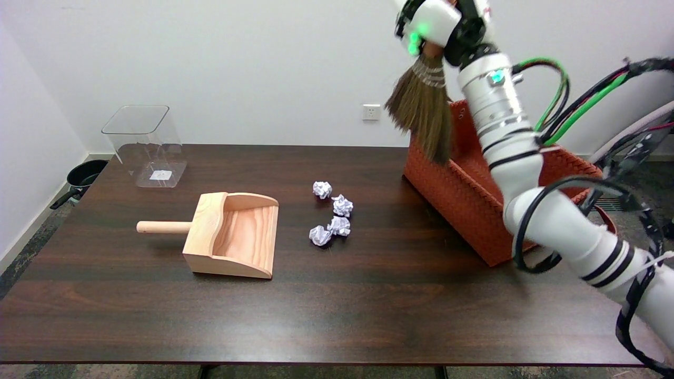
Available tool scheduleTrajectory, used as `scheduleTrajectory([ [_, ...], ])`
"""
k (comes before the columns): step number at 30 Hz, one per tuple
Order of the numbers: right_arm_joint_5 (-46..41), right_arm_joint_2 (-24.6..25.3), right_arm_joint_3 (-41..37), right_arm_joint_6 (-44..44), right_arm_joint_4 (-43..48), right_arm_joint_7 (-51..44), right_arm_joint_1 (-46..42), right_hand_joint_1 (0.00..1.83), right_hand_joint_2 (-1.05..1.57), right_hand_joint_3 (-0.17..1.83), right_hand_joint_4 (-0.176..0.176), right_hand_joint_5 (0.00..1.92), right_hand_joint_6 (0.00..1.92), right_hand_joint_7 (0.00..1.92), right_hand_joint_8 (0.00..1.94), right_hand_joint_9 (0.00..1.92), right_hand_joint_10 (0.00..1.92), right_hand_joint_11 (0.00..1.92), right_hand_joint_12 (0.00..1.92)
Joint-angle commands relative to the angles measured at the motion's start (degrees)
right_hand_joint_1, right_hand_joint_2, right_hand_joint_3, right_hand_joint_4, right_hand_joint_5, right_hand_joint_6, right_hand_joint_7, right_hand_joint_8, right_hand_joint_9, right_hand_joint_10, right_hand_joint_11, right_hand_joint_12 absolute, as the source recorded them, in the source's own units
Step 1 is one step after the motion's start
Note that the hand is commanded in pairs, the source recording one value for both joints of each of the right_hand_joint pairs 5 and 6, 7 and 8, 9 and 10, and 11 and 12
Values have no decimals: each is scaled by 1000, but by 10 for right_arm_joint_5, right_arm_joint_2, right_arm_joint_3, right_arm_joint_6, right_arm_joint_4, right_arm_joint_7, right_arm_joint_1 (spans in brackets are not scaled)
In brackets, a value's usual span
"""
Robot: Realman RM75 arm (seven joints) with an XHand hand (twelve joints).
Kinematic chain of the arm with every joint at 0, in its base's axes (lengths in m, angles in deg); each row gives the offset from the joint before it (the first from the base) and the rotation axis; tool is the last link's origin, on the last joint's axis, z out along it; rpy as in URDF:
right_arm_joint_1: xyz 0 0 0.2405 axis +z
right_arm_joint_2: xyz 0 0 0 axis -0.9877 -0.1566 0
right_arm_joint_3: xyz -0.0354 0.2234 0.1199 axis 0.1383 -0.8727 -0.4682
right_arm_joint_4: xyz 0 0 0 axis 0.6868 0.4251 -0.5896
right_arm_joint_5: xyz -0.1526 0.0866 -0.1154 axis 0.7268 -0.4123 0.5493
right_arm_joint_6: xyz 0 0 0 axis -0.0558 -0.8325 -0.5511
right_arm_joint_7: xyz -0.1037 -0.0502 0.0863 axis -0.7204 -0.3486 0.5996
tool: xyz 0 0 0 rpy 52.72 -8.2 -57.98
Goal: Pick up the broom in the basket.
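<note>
Gripping broom (424, 113) by handle, right hand (439, 23) holds it high above basket (463, 195), bristles hanging down clear of rim; lift looks done, paper balls (333, 220) and dustpan (234, 234) wait on bench (368, 316)

We see a plain white wall (253, 63) running behind the dark wooden table (326, 316), well left of and below the raised hand. A white wall socket (371, 111) sits on that wall, just left of and a little below the hand. Far to the hand's left, a second white wall (31, 131) meets the first in a corner, with a pale skirting board (29, 231) along its foot. The floor (21, 263) there is grey and mottled, and a black pan (84, 176) rests on it beside the table's far left corner. The light is even and soft, with a faint sheen on the tabletop.
</note>
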Motion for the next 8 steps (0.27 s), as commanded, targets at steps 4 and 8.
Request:
scheduleTrajectory([
  [4, -9, 106, 172, -69, 27, -84, -42, 825, 1118, 733, 0, 1920, 1920, 1920, 1920, 1920, 1920, 1794, 1794],
  [8, 14, 148, 201, -67, 97, -78, -22, 826, 1117, 737, 0, 1920, 1920, 1920, 1920, 1920, 1920, 1793, 1793],
])
